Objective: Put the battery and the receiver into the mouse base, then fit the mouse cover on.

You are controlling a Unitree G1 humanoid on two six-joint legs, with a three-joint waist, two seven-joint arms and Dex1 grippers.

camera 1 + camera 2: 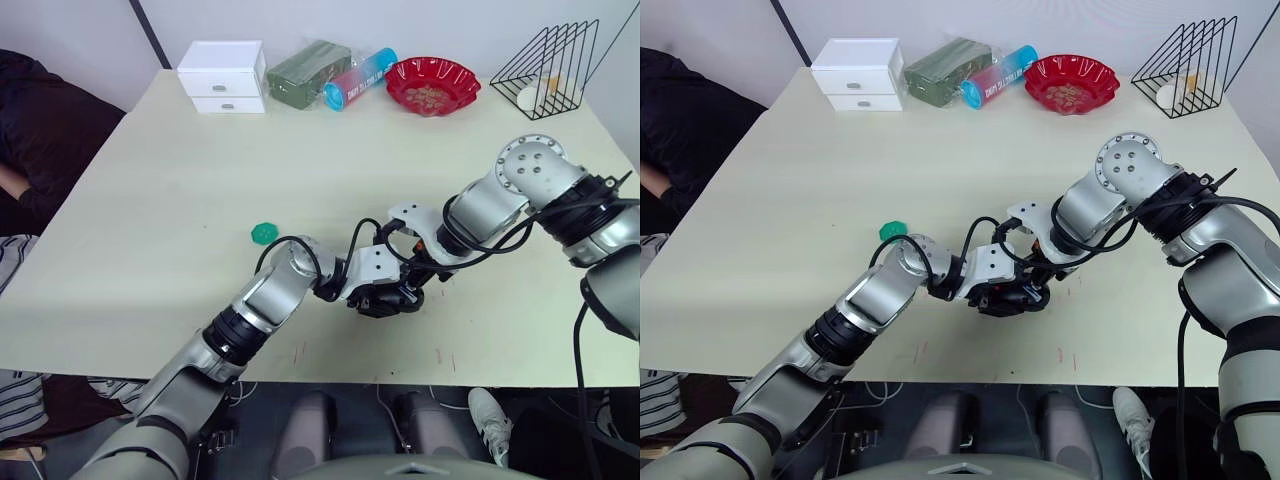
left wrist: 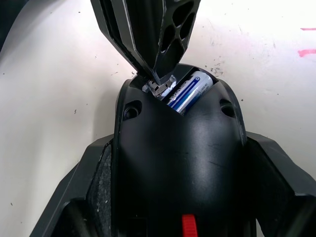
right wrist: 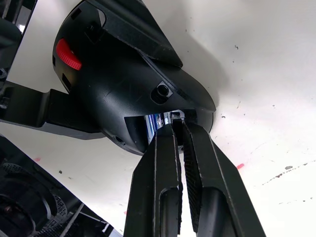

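The black mouse base rests on the table near its front edge, and my left gripper is shut on its two sides. A white-and-blue battery lies in the open bay at the base's far end. Beside the battery, my right gripper reaches into that bay from the other side. It is shut on a small silvery receiver. The base's red wheel shows in the right wrist view. In the eye views both grippers meet over the base. The mouse cover is out of view.
A green disc lies to the left of my left forearm. Along the far edge stand white drawers, a green box, a lying tube, a red bowl and a wire rack. A person sits at the table's left.
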